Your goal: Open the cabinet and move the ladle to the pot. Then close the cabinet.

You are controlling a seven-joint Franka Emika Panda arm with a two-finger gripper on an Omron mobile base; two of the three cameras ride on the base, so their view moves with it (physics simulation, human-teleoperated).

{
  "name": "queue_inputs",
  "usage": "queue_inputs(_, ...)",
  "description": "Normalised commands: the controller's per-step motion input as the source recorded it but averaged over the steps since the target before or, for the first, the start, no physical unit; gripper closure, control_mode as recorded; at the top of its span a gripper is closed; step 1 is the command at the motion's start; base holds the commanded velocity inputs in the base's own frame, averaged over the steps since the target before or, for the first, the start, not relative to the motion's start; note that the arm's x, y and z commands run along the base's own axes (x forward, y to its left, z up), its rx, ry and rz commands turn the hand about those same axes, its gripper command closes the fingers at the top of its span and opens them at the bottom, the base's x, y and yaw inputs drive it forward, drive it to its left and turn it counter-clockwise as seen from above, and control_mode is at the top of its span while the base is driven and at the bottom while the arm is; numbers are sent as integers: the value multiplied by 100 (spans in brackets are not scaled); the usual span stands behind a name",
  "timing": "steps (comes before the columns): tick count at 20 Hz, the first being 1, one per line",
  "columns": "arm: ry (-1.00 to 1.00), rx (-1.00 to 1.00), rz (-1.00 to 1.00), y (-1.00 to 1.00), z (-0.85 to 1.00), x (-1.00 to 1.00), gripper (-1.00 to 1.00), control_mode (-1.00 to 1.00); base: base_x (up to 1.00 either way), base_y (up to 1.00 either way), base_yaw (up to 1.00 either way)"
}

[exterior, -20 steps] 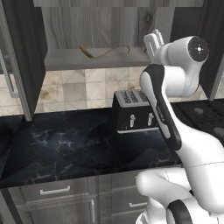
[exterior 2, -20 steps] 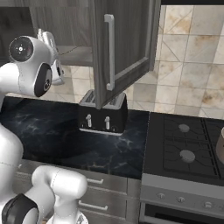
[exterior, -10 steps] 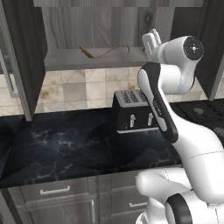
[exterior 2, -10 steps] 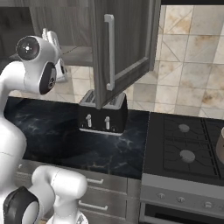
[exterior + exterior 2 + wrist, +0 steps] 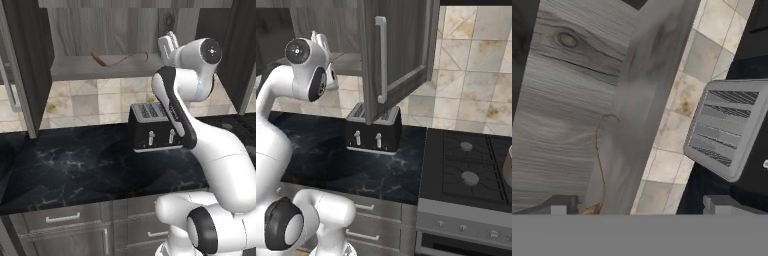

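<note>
The arm rises from the base, elbow bent above the toaster [image 5: 152, 127], wrist raised to the open cabinet [image 5: 105, 30]; the gripper [image 5: 639, 204] is released, jaws wide apart, aimed at the shelf; the ladle [image 5: 117, 59] lies on that shelf, apart from the fingers [image 5: 562, 205].

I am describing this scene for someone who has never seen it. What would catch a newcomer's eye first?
First, the cabinet standing open above the black counter, with the thin ladle lying on its pale shelf. Next, the white arm raised to that shelf, its gripper open just right of the ladle. Below sits the toaster against the tiled wall, and the stove lies further right.
</note>
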Motion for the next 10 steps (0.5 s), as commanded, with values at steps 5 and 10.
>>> queue_inputs(5, 1, 1, 5, 0, 0, 31, -100, -100, 0, 0, 0)
queue_inputs(10, 0, 2, 10, 0, 0, 29, -100, -100, 0, 0, 0)
